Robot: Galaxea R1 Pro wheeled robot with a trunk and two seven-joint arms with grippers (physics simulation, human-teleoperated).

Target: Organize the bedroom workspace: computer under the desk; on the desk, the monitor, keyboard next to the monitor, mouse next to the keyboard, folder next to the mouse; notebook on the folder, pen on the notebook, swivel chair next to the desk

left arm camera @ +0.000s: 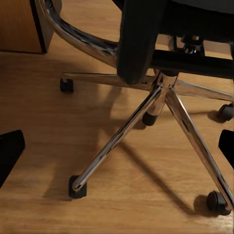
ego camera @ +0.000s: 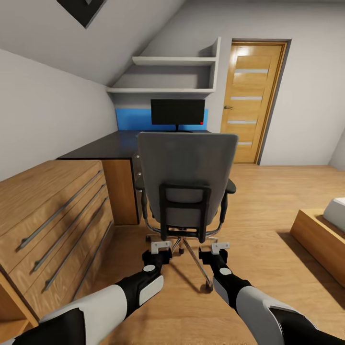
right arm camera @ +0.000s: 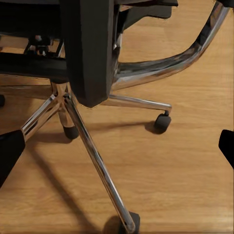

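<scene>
A: Facing the swivel chair at twelve o'clock, its back hiding the seat, the desk beyond.
B: We hold left gripper and right gripper spread, empty, low behind it, perhaps to push.

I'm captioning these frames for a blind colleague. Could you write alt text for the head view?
A grey swivel chair stands with its back to the camera, before a black desk holding a monitor. Both robot hands, left and right, reach toward its chrome base.

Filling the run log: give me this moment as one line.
scene: bedroom | swivel chair facing desk | monitor on desk | left gripper open | right gripper open, both behind chair
</scene>
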